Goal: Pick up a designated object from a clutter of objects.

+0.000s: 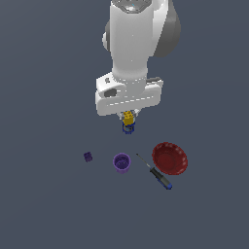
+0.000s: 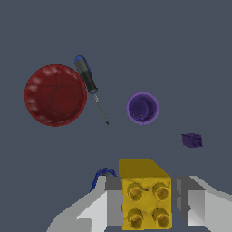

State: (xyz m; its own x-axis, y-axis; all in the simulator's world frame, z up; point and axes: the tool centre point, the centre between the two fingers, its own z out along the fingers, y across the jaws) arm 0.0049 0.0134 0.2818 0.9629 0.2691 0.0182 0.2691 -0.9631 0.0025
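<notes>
My pincer (image 2: 146, 199) is clamped on the yellow block's (image 2: 146, 195) flat sides; it looks rigid, light and slick, so I'd grip squarely below the studs.

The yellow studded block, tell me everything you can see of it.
The yellow studded block is a small, plastic-looking toy brick with four round studs on one face. It sits clamped in the gripper, a grey finger pressing each side. In the exterior view it hangs under the arm, off the floor, above a blue can.
</notes>
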